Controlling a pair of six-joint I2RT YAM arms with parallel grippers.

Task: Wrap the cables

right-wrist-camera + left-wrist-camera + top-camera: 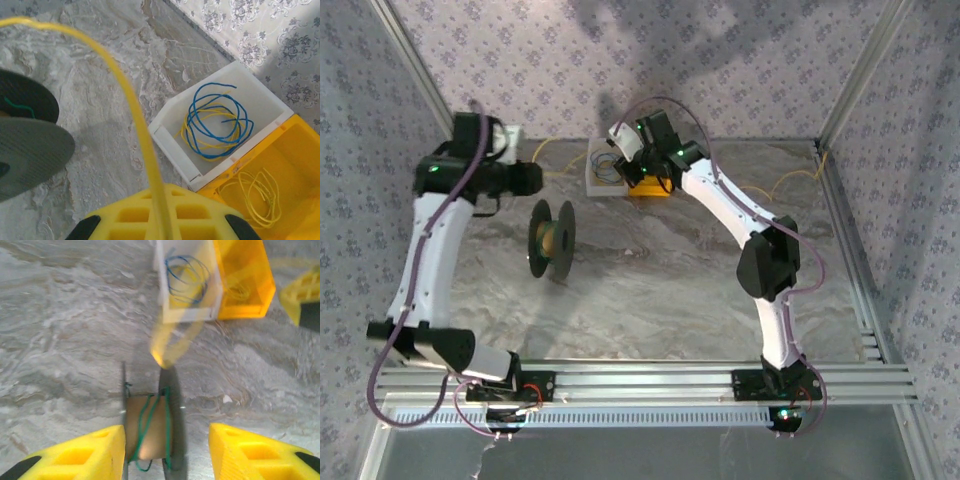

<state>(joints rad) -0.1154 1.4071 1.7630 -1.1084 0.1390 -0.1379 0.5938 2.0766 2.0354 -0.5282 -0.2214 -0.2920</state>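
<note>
Wire: my yellow wire (134,97) rose from the right claw (160,220), arching toward the spool (30,145), by the table's (650,290) far edge.
Right grip: clamped on that wire.
Left claw (166,440): partly open, above the spool.
Room: bare surface toward the near edge.

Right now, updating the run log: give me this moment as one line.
left fingers open, aimed at black spool | right fingers shut on yellow wire | green wire on spool core

The top camera looks down from behind the arm bases over the grey marbled table (650,290), while both wrist cameras hang close, sharing the black round spool (551,240) and white plastic bin (172,142).
</note>
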